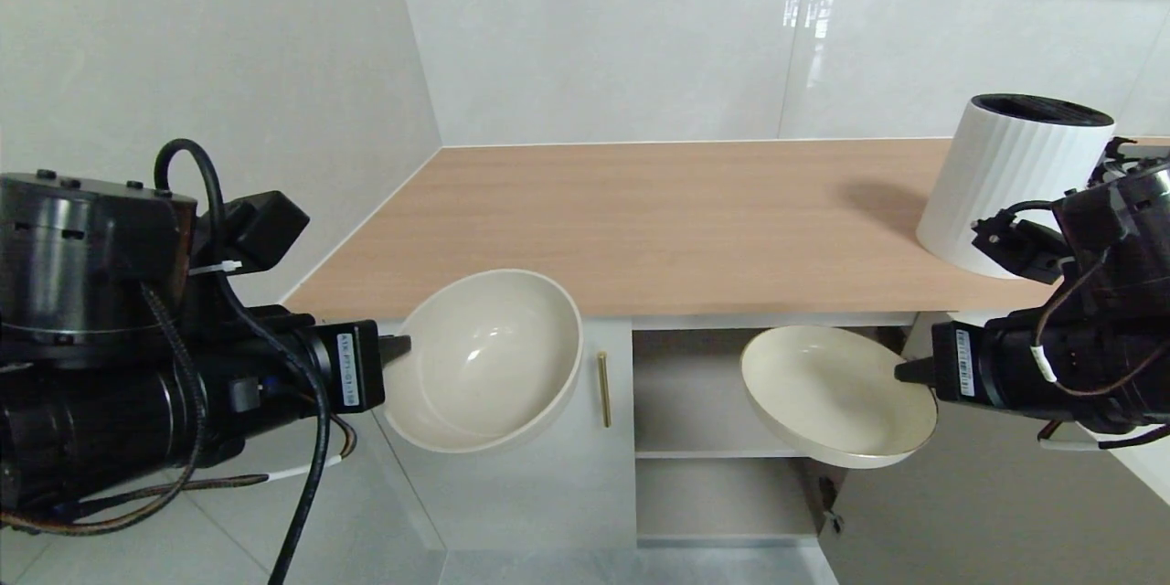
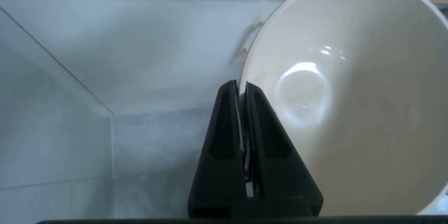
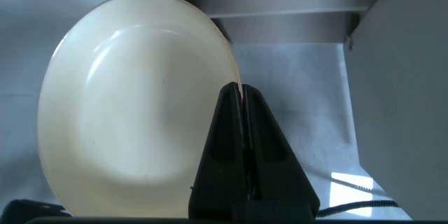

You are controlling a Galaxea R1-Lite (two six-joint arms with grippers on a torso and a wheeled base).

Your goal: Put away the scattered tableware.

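Left gripper point(image 1: 403, 348) pinch-tight: bowl point(image 1: 484, 366) (right point(image 1: 905, 372): plate point(image 1: 827, 393))

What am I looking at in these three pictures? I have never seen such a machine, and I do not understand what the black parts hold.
This is a robot with two black arms. The wide picture comes from a camera on its head, looking down at a wooden counter; the two close pictures come from cameras on its wrists. The left jaws are shut on the rim of a cream bowl, the right jaws on the rim of a cream plate, both in the air before an open cabinet. On the counter stands a white ribbed container.
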